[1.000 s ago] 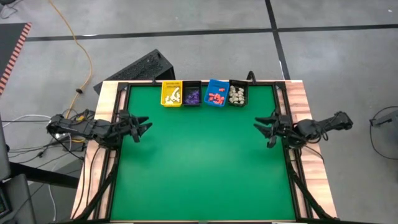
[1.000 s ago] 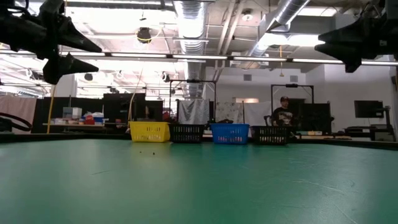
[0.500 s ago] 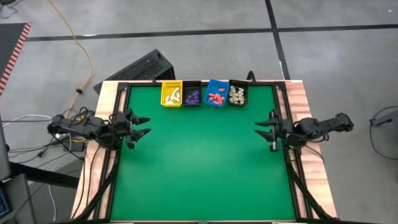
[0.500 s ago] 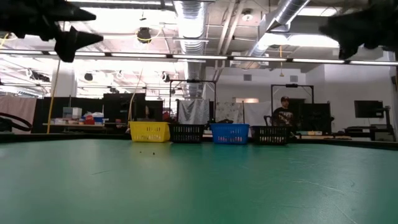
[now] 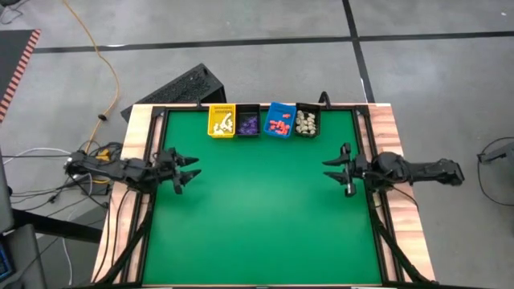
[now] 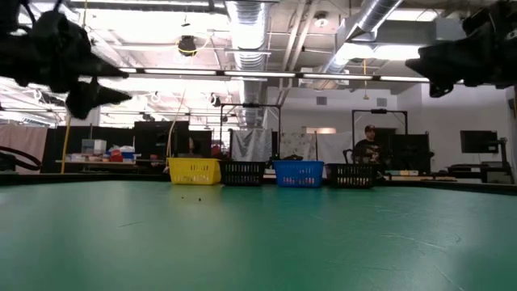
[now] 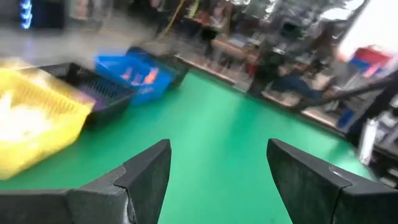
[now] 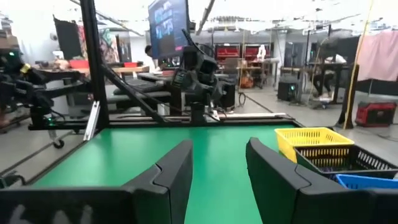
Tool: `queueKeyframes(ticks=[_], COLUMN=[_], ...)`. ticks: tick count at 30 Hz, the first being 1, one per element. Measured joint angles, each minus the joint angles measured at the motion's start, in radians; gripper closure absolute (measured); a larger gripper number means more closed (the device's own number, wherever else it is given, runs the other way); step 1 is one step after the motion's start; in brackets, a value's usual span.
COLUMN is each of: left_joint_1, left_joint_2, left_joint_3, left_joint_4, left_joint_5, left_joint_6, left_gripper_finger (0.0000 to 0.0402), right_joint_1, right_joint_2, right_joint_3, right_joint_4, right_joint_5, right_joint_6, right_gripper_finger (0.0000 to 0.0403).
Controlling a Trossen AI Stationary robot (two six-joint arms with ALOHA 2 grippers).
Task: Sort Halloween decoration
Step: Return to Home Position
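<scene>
The Halloween decoration lies sorted in four bins in a row at the table's far edge. White pieces [image 5: 226, 123] are in the yellow bin [image 5: 214, 120], and purple pieces [image 5: 249, 124] are in a black bin [image 5: 248, 110]. Red pieces [image 5: 278, 125] are in the blue bin [image 5: 280, 107], and cream pieces [image 5: 305, 122] are in another black bin [image 5: 307, 107]. My left gripper [image 5: 193, 166] hangs open above the mat at the left edge, with nothing between its fingers [image 7: 217, 149]. At the right edge my right gripper [image 5: 328, 170] also stands open and bare [image 8: 219, 149].
The green mat [image 5: 257, 217] stretches between the two arms and toward the near edge. A black frame and wooden border [image 5: 385, 128] ring the table. Beyond the far edge a person [image 6: 369, 149] sits in the room. A large black case lies on the floor behind the table.
My left gripper rose slightly, then sank again, and rolled a little, staying open. My right arm has swung so that its gripper now points straight across toward the table's left edge, slightly lower than before. The bins and pieces have not moved.
</scene>
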Motion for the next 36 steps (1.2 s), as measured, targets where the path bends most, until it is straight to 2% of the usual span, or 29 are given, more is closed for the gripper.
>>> queueKeyframes(ticks=[3, 13, 24, 32, 36], left_joint_1=[-0.001, 0.0, 0.0, 0.0, 0.0], left_joint_2=[0.029, 0.003, 0.001, 0.001, 0.001], left_joint_3=[-0.015, -0.015, -0.015, -0.016, -0.016], left_joint_4=[0.086, 0.053, 0.063, 0.074, 0.059], left_joint_5=[0.042, 0.032, -0.017, 0.307, 0.428], left_joint_6=[0.067, 0.077, 0.06, 0.021, 0.031], left_gripper_finger=[0.0145, 0.0145, 0.0145, 0.0145, 0.0145], right_joint_1=[-0.055, -0.219, -0.264, -0.264, -0.264], right_joint_2=[-0.001, -0.001, -0.001, -0.001, 0.01], right_joint_3=[0.0, 0.0, -0.001, -0.002, -0.002], right_joint_4=[-0.009, -0.022, -0.013, -0.072, -0.079], right_joint_5=[-0.034, -0.185, -0.189, -0.187, -0.182], right_joint_6=[0.015, 0.014, -0.021, -0.02, -0.021], right_gripper_finger=[0.0227, 0.0227, 0.0227, 0.0227, 0.0227])
